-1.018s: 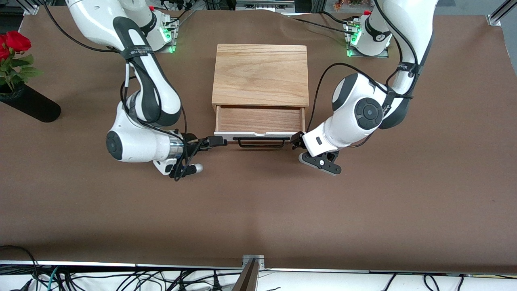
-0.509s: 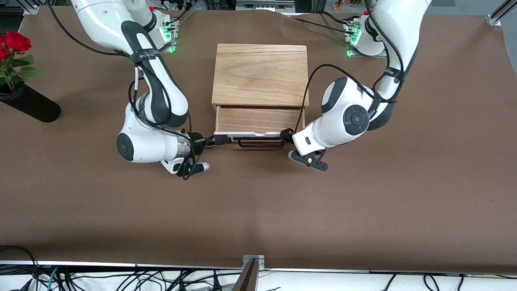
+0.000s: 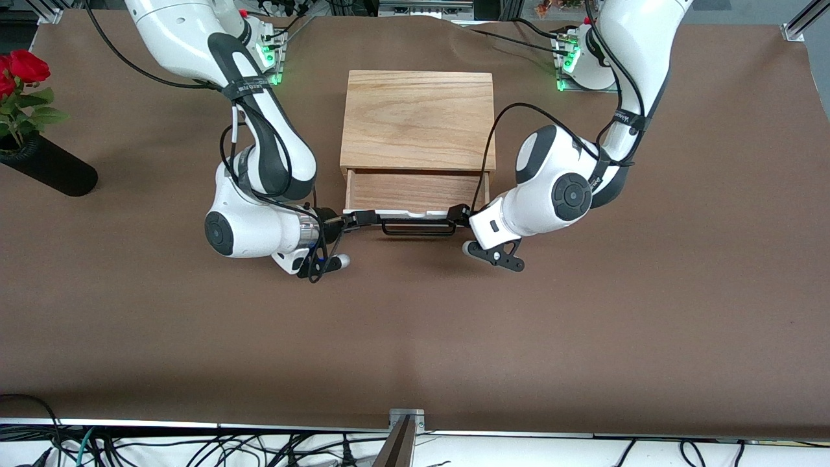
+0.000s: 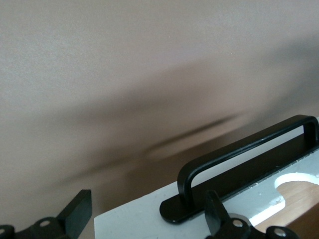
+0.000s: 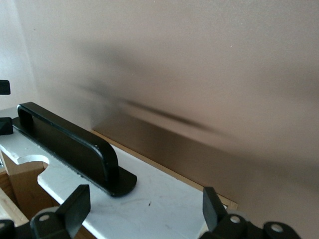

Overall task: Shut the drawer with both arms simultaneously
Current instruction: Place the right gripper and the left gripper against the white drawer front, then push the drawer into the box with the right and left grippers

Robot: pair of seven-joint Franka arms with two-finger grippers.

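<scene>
The drawer (image 3: 417,192) stands partly open. The left claw (image 4: 144,219) and right claw (image 5: 142,209), both spread open, straddle opposite ends of its white front beside the handle (image 3: 417,227).

Hidden and cropped parts
The pale oak box (image 3: 418,120) covers the shallow wooden drawer's (image 3: 416,191) inner end; the frame edge crops the left wrist view's long thin black bar handle (image 4: 239,169).

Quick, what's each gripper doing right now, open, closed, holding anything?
Left gripper: open, empty, astride the white drawer front by the black bar handle.
Right gripper: open, empty, astride the front's other end.
</scene>
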